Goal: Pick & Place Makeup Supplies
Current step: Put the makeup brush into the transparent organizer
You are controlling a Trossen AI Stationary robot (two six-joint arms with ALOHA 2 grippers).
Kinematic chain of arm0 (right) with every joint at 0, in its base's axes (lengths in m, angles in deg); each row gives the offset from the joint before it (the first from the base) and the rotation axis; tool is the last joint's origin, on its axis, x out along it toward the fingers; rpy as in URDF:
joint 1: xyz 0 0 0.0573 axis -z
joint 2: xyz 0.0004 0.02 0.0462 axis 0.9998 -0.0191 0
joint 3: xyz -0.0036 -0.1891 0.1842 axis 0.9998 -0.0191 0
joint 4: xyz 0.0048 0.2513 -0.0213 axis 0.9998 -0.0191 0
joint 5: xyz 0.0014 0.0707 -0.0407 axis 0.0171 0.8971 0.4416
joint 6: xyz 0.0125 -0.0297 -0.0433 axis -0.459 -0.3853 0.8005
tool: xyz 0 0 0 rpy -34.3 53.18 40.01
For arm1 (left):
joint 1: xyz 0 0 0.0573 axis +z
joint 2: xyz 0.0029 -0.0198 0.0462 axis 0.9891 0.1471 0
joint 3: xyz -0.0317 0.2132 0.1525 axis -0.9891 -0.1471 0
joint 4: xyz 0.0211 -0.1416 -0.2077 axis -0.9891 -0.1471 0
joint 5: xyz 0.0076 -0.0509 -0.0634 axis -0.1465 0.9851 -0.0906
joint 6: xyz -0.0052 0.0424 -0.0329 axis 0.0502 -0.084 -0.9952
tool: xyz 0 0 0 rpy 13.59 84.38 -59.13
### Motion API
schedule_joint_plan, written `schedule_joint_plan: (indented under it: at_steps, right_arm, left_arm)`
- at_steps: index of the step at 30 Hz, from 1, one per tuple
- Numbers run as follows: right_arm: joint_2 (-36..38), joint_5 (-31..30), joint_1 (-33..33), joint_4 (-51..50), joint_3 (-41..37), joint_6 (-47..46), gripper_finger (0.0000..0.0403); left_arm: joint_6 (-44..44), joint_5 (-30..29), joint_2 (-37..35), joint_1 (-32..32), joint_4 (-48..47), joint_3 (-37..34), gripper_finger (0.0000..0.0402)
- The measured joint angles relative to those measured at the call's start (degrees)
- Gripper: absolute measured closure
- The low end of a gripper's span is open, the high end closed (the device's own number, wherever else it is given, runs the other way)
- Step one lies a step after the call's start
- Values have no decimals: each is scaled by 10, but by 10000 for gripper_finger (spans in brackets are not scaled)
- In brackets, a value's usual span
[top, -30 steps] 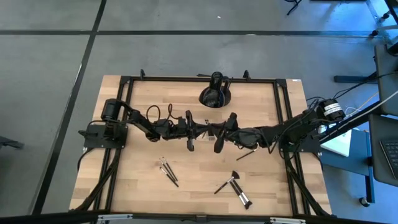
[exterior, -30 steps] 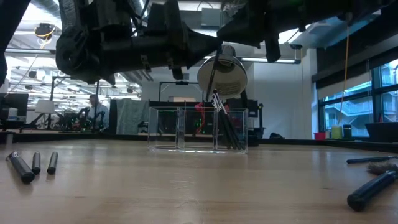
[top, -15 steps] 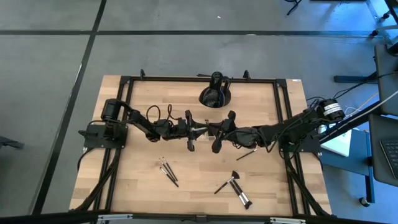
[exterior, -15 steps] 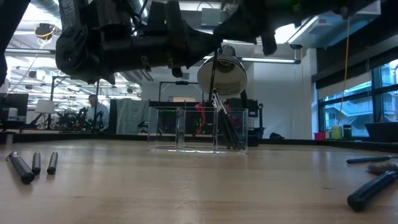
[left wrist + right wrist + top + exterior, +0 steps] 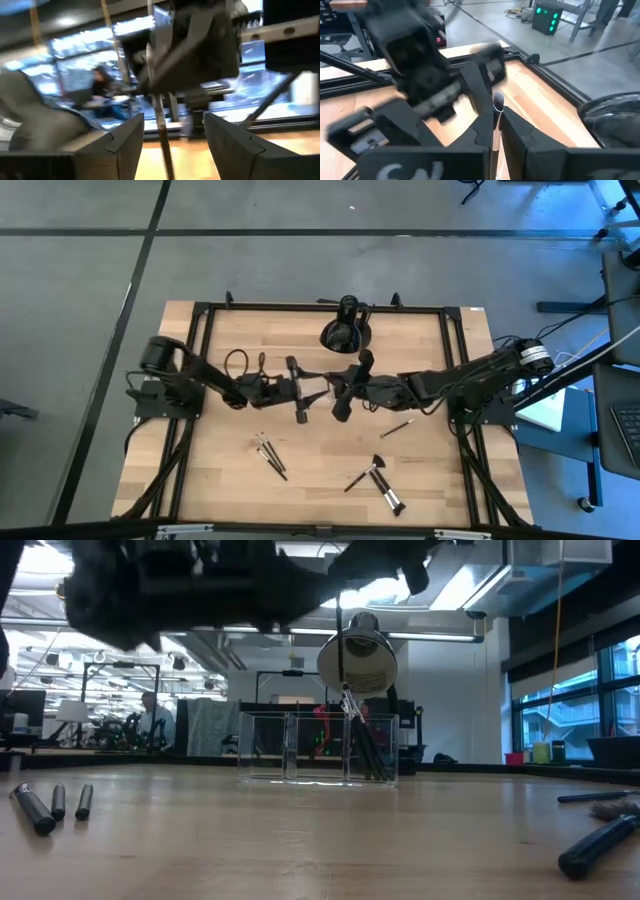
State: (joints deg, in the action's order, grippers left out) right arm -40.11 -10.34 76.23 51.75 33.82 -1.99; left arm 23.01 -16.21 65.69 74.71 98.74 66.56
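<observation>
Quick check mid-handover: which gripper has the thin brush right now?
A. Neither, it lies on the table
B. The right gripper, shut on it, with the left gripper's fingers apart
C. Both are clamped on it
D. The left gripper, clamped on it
B. In the right wrist view the right gripper is closed on the thin brush, while the left wrist view shows the left gripper with its fingers spread either side of the brush without touching it.

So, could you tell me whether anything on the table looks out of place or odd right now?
Nothing is spilled or damaged. Loose makeup brushes lie scattered on the near side of the table rather than in the clear organiser. One thin brush is pinched in the right hand, hanging in mid-air above the table's middle.
</observation>
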Motion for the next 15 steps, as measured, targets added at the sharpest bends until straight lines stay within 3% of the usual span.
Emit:
schedule_joint_plan:
  at_steps: [6,11,15]
  right_arm:
    - [-21,50,39,0,5,-10,376]
    - [-59,83,70,20,5,-18,376]
    - [-98,126,95,31,18,-27,376]
  left_arm:
    - [80,-145,-110,-44,-147,-20,179]
    - [75,-231,-168,-61,-308,-21,167]
    - [59,-281,-196,-66,-372,-21,160]
